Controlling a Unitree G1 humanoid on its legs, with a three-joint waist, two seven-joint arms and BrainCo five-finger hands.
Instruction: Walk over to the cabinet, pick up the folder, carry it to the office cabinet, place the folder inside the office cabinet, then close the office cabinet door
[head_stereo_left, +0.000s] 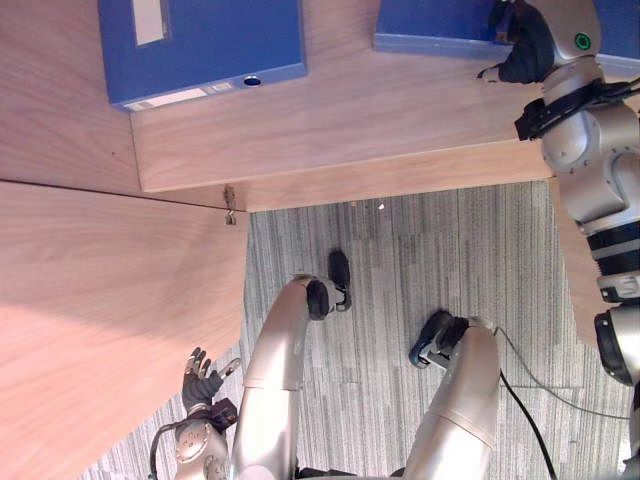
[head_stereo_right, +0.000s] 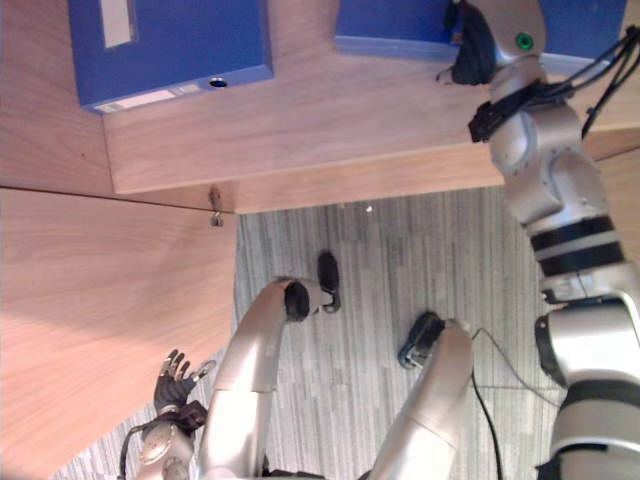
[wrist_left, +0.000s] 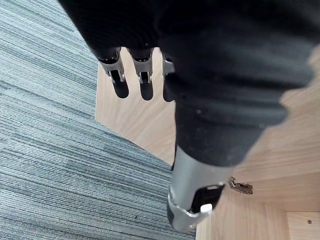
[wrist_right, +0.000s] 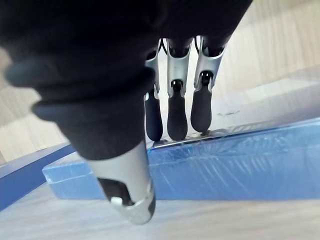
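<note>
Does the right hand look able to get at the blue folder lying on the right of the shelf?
Probably yes: the right hand is at the blue folder, its straight fingers touching the folder's upper edge, with nothing between them.

The left folder (head_stereo_left: 200, 45) is cut by the top edge of both head views, so you lose its far part. The right folder (head_stereo_left: 430, 30) is cut there too, and the right hand (head_stereo_left: 525, 50) covers one part of its near edge. In the right wrist view the ribbed cover (wrist_right: 85, 75) hides the palm. You cannot tell if the thumb (wrist_right: 125, 195) touches the folder's side or only hangs before it. The cabinet door (head_stereo_left: 100, 320) runs out at the left edge. The hinge (head_stereo_left: 229, 205) is too small for you to judge its details.
</note>
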